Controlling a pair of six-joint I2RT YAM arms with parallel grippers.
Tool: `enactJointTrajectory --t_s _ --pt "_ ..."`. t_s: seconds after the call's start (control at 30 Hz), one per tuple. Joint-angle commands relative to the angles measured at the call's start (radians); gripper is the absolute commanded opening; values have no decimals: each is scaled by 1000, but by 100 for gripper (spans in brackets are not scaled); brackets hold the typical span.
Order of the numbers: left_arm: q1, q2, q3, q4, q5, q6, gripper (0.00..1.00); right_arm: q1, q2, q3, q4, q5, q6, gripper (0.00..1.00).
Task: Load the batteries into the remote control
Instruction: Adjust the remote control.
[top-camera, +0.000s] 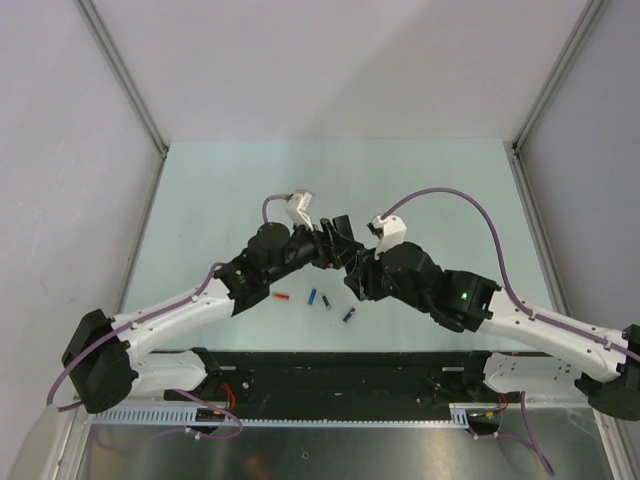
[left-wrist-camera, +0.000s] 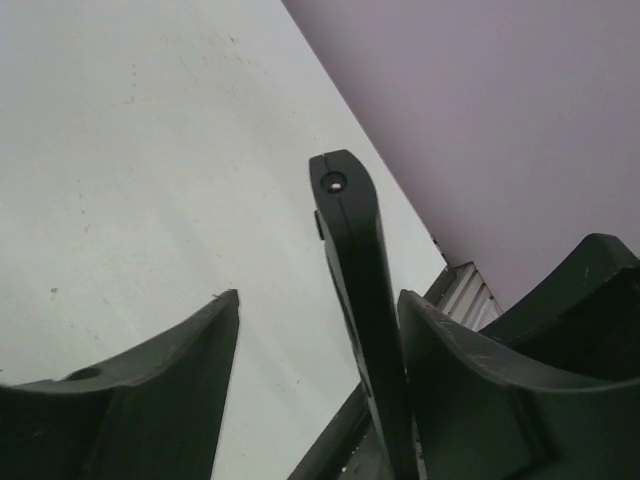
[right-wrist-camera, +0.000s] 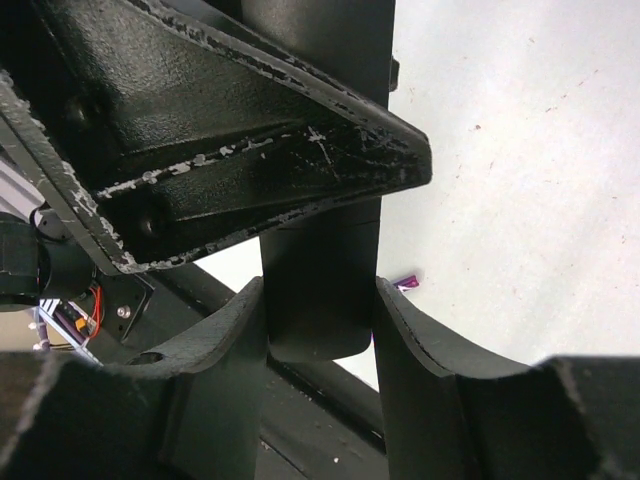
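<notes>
The black remote control (top-camera: 342, 250) is held off the table between my two grippers at the table's middle. My right gripper (right-wrist-camera: 320, 285) is shut across the width of the remote (right-wrist-camera: 320, 300), both fingers touching it. My left gripper (left-wrist-camera: 320, 300) is open around the remote (left-wrist-camera: 355, 260), which shows edge-on. The remote lies against the right finger (left-wrist-camera: 470, 370), and the left finger (left-wrist-camera: 190, 360) stands well apart. Three small batteries, one blue, one dark grey and one purple-blue, lie on the table in front of the grippers. One purple-blue end (right-wrist-camera: 405, 283) shows in the right wrist view.
A small red piece (top-camera: 281, 296) lies on the pale table (top-camera: 220, 200) left of the batteries. A black panel (top-camera: 340, 370) runs along the near edge between the arm bases. Grey walls enclose the table at the back and both sides.
</notes>
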Motion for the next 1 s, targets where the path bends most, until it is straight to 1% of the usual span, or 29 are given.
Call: enactJointTrajectory --t_s 0.0,0.03,0.07,0.17,0.23,0.33,0.37,0.4,0.43,0.47,0.53,0.57,0.63,0.7,0.8,0.83,0.87,0.9,0.93,0.97 --pt "-24 9 55 11 -15 15 63 13 1 50 26 46 -6 0" --pt "-28 9 58 12 -15 16 60 14 -1 50 23 47 -6 0" --pt "-30 12 58 12 -18 16 54 14 -2 50 23 47 -7 0" --pt "-35 9 56 14 -24 16 44 16 -9 50 20 53 -6 0" --pt "-36 6 53 12 -27 16 40 18 -10 50 14 59 -4 0" --pt "-36 -3 47 12 -33 16 32 19 -12 50 8 62 -4 0" --pt "-36 -5 47 14 -33 16 24 19 -12 50 9 61 -3 0" --pt "-36 -8 46 14 -35 16 19 19 -12 50 8 59 -3 7" --pt "-36 -9 46 15 -35 16 15 21 -13 50 8 58 -1 32" --pt "-36 -12 44 15 -38 15 8 19 -13 50 8 52 2 46" --pt "-35 -20 38 15 -53 11 2 19 -18 50 0 52 8 70" --pt "-33 -23 36 15 -58 11 0 19 -21 48 -3 52 9 74" --pt "-18 -41 24 15 -59 5 0 18 -33 48 -15 53 11 80" --pt "2 -55 6 21 -47 -15 0 18 -51 48 -18 49 8 80" --pt "70 -87 -40 69 22 -64 0 8 -74 48 -14 29 3 81" --pt "112 -113 -61 121 75 -83 0 7 -90 45 -5 27 5 82" --pt "135 -124 -86 158 103 -135 0 -8 -99 29 4 23 11 82" --pt "184 -138 -142 199 134 -162 0 -18 -108 18 30 9 28 82" --pt "205 -158 -170 284 160 -189 0 -28 -128 2 50 1 37 82" --pt "226 -160 -196 329 216 -240 0 -42 -140 -37 73 -10 51 82"
